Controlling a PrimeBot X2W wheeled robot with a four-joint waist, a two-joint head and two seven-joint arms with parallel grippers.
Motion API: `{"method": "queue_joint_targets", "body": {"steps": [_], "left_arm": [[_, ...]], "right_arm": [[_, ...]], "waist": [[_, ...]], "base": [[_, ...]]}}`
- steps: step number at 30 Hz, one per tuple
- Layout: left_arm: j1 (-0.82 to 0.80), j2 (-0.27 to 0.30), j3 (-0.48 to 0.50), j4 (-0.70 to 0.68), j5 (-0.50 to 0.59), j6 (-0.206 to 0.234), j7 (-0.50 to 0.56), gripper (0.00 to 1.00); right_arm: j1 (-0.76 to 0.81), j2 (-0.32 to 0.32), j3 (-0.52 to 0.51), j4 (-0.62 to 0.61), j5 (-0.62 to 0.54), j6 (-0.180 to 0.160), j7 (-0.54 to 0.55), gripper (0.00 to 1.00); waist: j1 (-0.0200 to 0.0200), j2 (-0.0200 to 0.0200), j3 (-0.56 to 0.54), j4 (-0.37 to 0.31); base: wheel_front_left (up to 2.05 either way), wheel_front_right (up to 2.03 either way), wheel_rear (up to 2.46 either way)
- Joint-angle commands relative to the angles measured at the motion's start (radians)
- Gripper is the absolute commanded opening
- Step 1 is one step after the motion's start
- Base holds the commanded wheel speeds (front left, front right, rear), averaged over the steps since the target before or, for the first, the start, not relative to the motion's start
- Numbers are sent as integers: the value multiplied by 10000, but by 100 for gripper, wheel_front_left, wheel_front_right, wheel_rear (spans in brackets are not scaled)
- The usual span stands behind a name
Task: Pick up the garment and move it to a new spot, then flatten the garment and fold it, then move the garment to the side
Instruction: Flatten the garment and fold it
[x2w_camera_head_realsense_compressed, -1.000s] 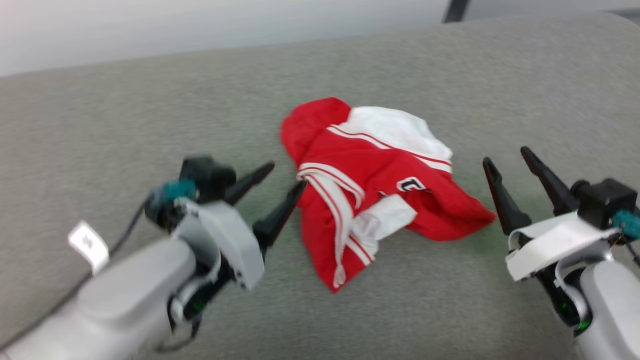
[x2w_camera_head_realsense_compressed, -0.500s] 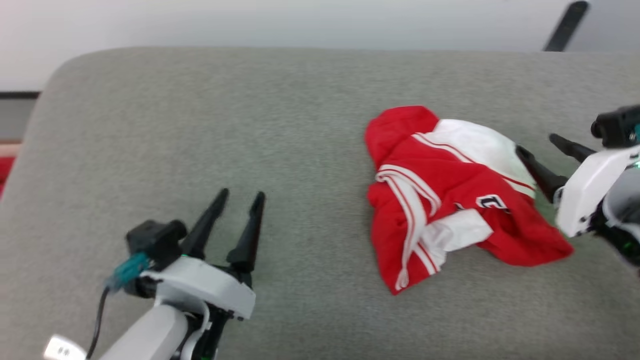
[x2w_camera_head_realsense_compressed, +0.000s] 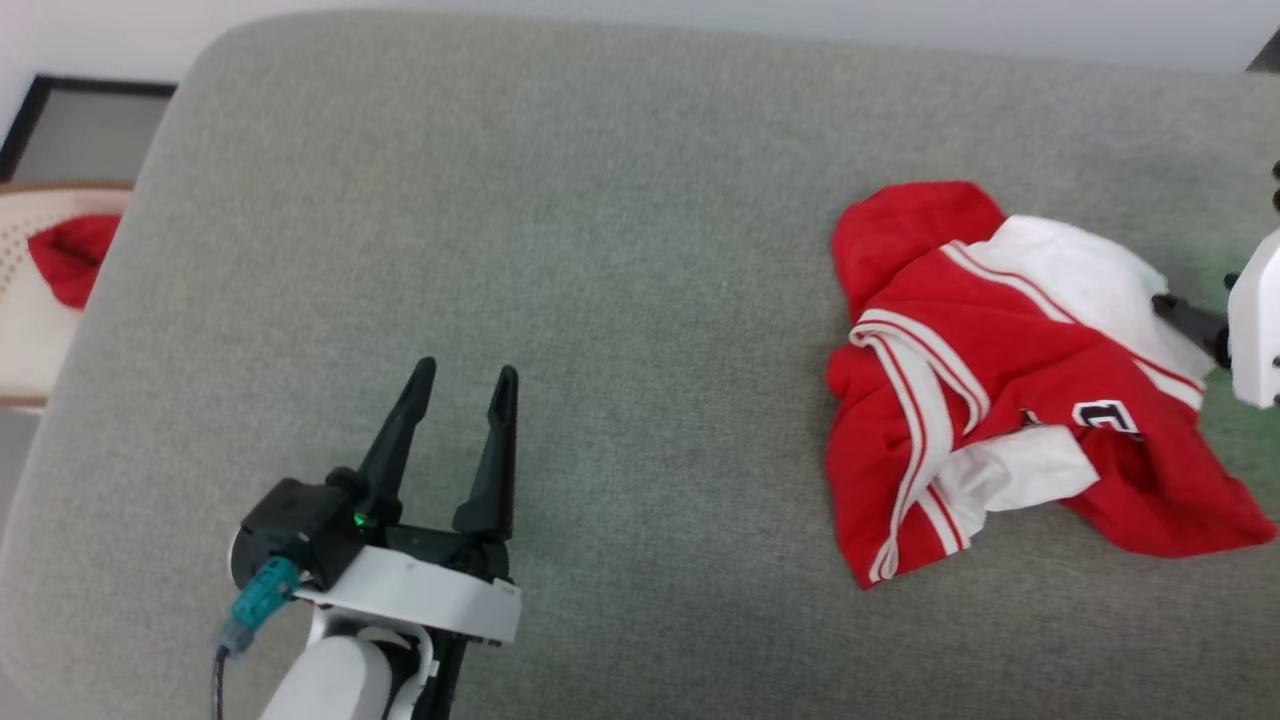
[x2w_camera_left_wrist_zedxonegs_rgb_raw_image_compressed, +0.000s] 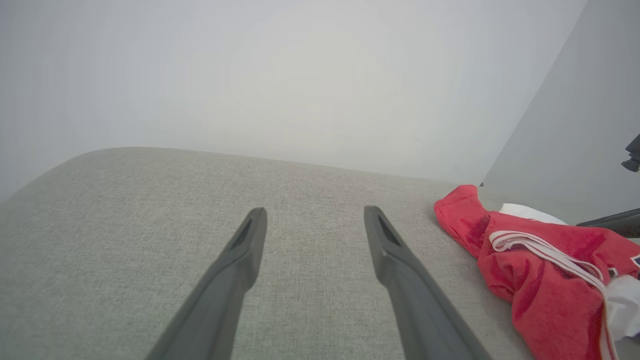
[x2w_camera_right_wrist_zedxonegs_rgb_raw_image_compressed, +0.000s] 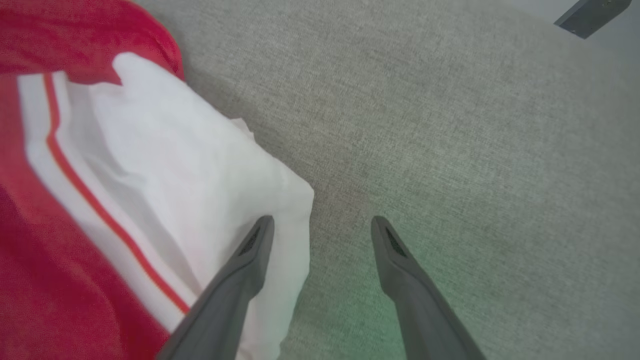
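Head camera is swinging left since a second ago, so you're seeing the garment (x2w_camera_head_realsense_compressed: 1000, 380) slide toward the right of the head view; it isn't shifting on the cushion (x2w_camera_head_realsense_compressed: 600, 250). Garment is still lying crumpled on the grey fabric, red side mostly up, white panel (x2w_camera_head_realsense_compressed: 1080, 280) at the far end, logo patch (x2w_camera_head_realsense_compressed: 1105, 415) facing up, striped trim running down its near-left fold.

Right gripper (x2w_camera_right_wrist_zedxonegs_rgb_raw_image_compressed: 324, 220) is closing in from where it was. You're now getting its jaws standing wide and empty, straddling the white panel's edge: one finger over the white cloth (x2w_camera_right_wrist_zedxonegs_rgb_raw_image_compressed: 175, 165), the other over bare cushion. Can't tell if it's touching. In the head view, one of its fingers (x2w_camera_head_realsense_compressed: 1185, 318) is poking in over the white panel.

Left gripper (x2w_camera_head_realsense_compressed: 466, 368) is backing off from the garment's edge. It's now sitting well apart from the garment over bare cushion, jaws wide, holding nothing. Its wrist view is showing the garment (x2w_camera_left_wrist_zedxonegs_rgb_raw_image_compressed: 540, 270) off to the right of the fingers (x2w_camera_left_wrist_zedxonegs_rgb_raw_image_compressed: 235, 270).

At the left edge, what's looking like a pale woven basket (x2w_camera_head_realsense_compressed: 30, 330) is holding a red cloth (x2w_camera_head_realsense_compressed: 70, 258).
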Motion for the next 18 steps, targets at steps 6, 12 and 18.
{"method": "queue_joint_targets", "body": {"steps": [6, 12, 18], "left_arm": [[157, -857, 695, 213, 846, -805, -2, 100], [168, -1351, 1243, 444, 1290, -1299, -2, 100], [171, -1638, 1623, 586, 1566, -1557, -2, 100]], "right_arm": [[-444, 119, 781, 219, 560, -13, 307, 100], [-359, -150, 1706, -303, 1208, 21, 306, 0], [-762, -436, 1858, -309, 1643, -14, -678, 0]], "waist": [[0, 0, 685, 321], [0, 0, 746, 257], [0, 0, 616, 0]], "base": [[0, 0, 0], [0, 0, 0], [0, 0, 0]]}}
